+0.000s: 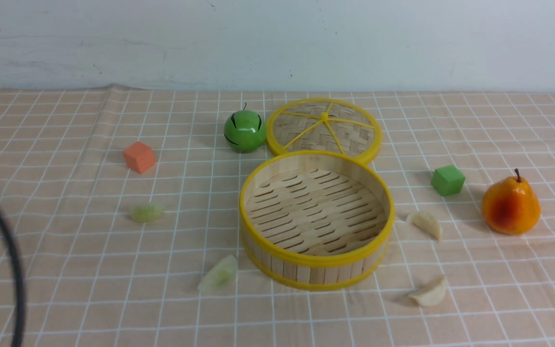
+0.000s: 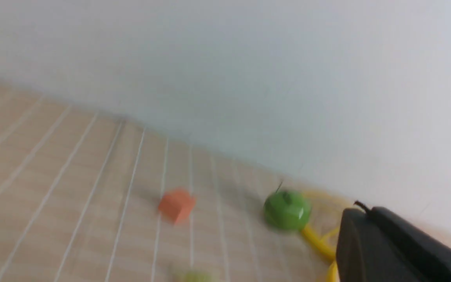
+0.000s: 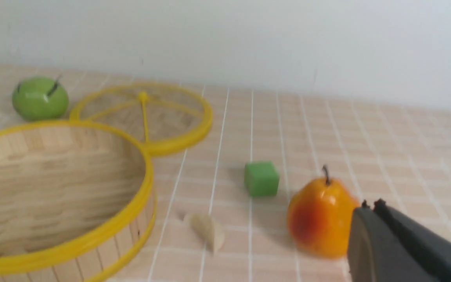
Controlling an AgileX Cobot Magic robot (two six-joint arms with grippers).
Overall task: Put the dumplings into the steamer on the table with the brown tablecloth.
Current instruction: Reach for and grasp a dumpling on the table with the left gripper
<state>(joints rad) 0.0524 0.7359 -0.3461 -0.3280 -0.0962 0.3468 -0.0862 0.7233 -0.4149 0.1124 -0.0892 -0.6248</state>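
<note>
- Front view: four dumplings [image 1: 218,274] are seen on the cloth-draped surface [image 1: 65,289] around the empty steamer [image 1: 316,270], two green to its left, two white to its right.
- Left wrist view: the left pincer [image 2: 366,235] is pressed together, empty; it should be spread before descending.
- Right wrist view: the right pincer [image 3: 370,231] is likewise pressed together; the white dumpling [image 3: 209,231] is best pinched across its narrow width.

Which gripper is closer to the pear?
Right. The right gripper is well above the table, on the pear's side; the left gripper faces the orange cube, across the steamer.
</note>
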